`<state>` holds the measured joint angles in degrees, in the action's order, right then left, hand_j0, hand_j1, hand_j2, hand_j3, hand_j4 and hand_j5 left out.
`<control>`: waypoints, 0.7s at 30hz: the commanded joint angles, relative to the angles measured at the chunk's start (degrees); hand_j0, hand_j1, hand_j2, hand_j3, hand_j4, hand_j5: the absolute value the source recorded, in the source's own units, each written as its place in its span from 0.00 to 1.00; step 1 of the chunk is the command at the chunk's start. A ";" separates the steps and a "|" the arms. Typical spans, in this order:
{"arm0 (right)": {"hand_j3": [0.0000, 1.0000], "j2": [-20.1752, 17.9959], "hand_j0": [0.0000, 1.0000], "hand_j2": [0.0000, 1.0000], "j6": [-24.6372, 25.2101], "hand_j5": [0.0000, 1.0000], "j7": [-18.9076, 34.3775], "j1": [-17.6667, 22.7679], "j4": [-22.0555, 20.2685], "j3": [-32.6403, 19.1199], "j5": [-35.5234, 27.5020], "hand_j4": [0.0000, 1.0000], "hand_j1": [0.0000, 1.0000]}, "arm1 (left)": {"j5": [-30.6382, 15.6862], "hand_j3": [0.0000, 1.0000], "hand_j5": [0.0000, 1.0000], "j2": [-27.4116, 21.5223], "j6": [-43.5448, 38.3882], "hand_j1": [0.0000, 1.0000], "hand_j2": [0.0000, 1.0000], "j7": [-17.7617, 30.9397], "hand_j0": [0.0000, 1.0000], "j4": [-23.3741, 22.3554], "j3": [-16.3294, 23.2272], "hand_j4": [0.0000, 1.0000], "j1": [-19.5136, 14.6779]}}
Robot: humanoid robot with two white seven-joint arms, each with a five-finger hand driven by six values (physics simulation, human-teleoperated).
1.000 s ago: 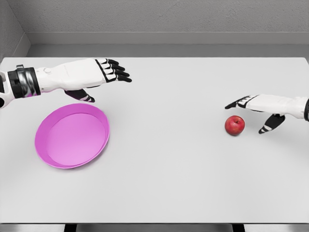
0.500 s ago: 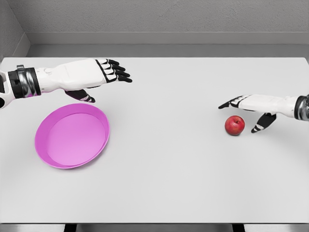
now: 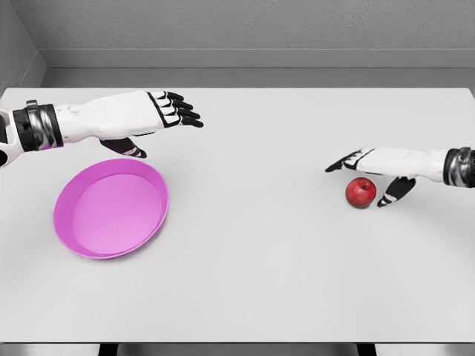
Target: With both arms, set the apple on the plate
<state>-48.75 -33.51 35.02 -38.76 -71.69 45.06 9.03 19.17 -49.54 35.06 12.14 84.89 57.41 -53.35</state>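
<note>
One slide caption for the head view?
Open right hand above the apple; left hand behind the pink plate.

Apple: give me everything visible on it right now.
The apple is small, round and red, with a glossy look and a darker dip at the top. It sits upright on the white table, at the right side, far from the pink plate. The right hand is open just above and behind it, thumb down at its right side; whether they touch cannot be told.
</note>
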 commanded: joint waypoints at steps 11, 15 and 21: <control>0.65 -0.12 0.65 0.65 -1.49 0.65 -0.02 -0.09 -0.12 0.37 -0.42 0.65 0.65 | -0.36 1.00 1.00 -0.03 -0.06 1.00 1.00 -0.01 1.00 0.27 -0.02 1.00 -0.09; 0.64 -0.12 0.64 0.64 -1.49 0.64 -0.02 0.00 -0.12 0.37 -0.51 0.64 0.64 | -0.36 1.00 1.00 -0.03 -0.06 1.00 1.00 -0.01 1.00 0.36 -0.11 1.00 -0.09; 0.45 -0.03 0.45 0.45 -1.49 0.45 -0.02 0.18 -0.12 0.37 -0.77 0.45 0.45 | -0.27 1.00 1.00 -0.03 -0.06 1.00 1.00 0.08 1.00 0.28 -0.02 1.00 -0.09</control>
<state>-48.80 -35.02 34.96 -38.58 -71.78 45.42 8.46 19.23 -49.54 35.06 12.21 85.22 57.42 -53.44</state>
